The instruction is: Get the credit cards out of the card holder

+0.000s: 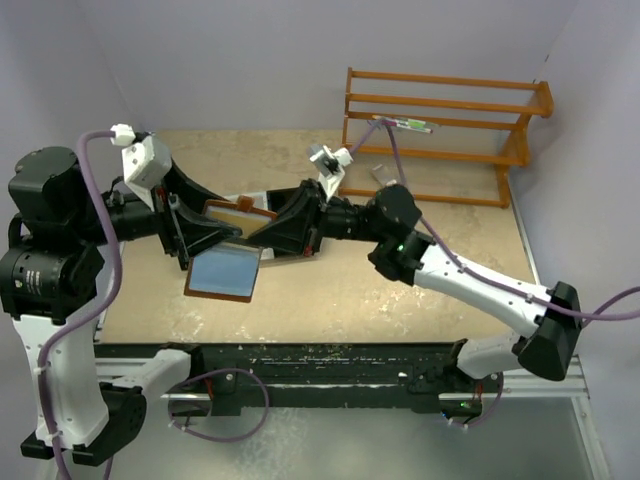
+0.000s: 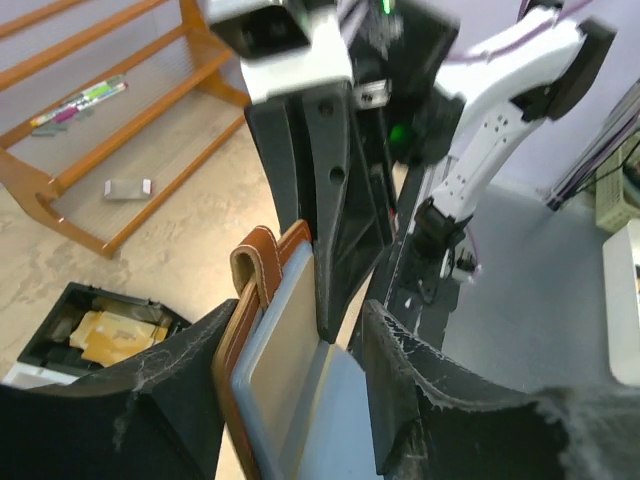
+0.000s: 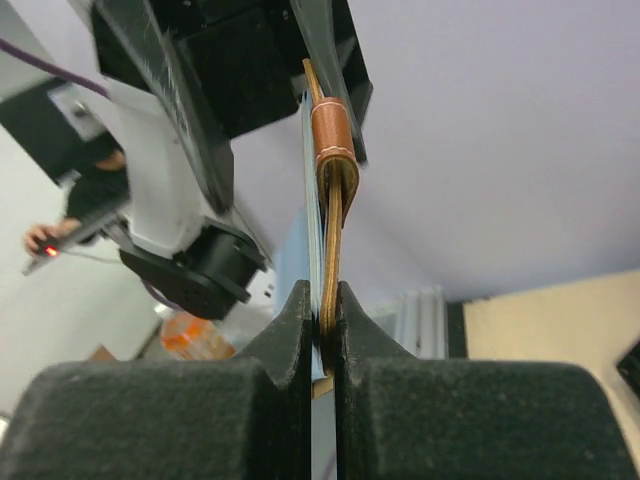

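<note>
The brown leather card holder (image 1: pixel 225 272) hangs open above the table between both grippers, its light blue-grey lining facing up. A pale tan card (image 2: pixel 285 350) sits in its inner pocket. My right gripper (image 3: pixel 322 300) is shut on the card holder's (image 3: pixel 335 150) edge, pinching leather and lining together. My left gripper (image 2: pixel 295 330) stands open around the card holder (image 2: pixel 262 250). Its left finger (image 2: pixel 150 400) lies against the leather back. Its right finger (image 2: pixel 440 400) is apart from the lining. From above, the left gripper (image 1: pixel 215 238) and right gripper (image 1: pixel 262 235) meet nose to nose.
An orange wooden rack (image 1: pixel 440 130) stands at the back right with markers (image 1: pixel 405 125) and a small pale item (image 1: pixel 383 172) on it. A black tray (image 2: pixel 100 330) with orange-yellow flat pieces lies under the grippers. The table's front edge (image 1: pixel 300 345) runs just below them.
</note>
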You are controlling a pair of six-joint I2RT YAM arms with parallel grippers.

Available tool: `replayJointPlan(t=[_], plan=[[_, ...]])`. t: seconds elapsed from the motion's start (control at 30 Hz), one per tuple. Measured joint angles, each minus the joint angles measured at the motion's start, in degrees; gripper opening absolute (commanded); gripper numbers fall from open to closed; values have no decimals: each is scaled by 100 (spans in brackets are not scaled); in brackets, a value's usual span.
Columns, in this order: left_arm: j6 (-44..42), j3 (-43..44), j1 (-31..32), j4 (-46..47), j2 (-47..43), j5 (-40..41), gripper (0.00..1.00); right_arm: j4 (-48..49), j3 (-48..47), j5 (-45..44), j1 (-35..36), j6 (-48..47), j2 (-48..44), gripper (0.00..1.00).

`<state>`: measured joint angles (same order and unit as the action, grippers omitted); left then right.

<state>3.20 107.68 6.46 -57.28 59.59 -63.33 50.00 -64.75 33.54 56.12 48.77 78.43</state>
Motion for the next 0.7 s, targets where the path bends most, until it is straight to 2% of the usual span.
replayJointPlan(t=[0.1, 0.2, 0.33, 0.43, 0.63, 0.7], plan=[[-999, 221, 0, -872, 175, -24, 54, -2555, -1349, 260, -20, -1235, 103, 0], [-2114, 208, 0, -1818, 317, -92, 51, -4612, -2566, 352, -17, -2315, 417, 0], [-2997, -203, -2, -2614, 444, 13, 40, -6754, -3637, 389, 9, -3477, 966, 0], [-3351, -490, 0, -2942, 597, 140, 30, -7746, -4083, 365, 15, -4017, 1355, 0], [-3753, -866, 35, -3064, 575, 269, 22, -8905, -4631, 363, 107, -4618, 1878, 0], [-3853, -986, 44, -3042, 483, 264, 22, -9145, -4804, 378, 127, -4715, 1954, 0]])
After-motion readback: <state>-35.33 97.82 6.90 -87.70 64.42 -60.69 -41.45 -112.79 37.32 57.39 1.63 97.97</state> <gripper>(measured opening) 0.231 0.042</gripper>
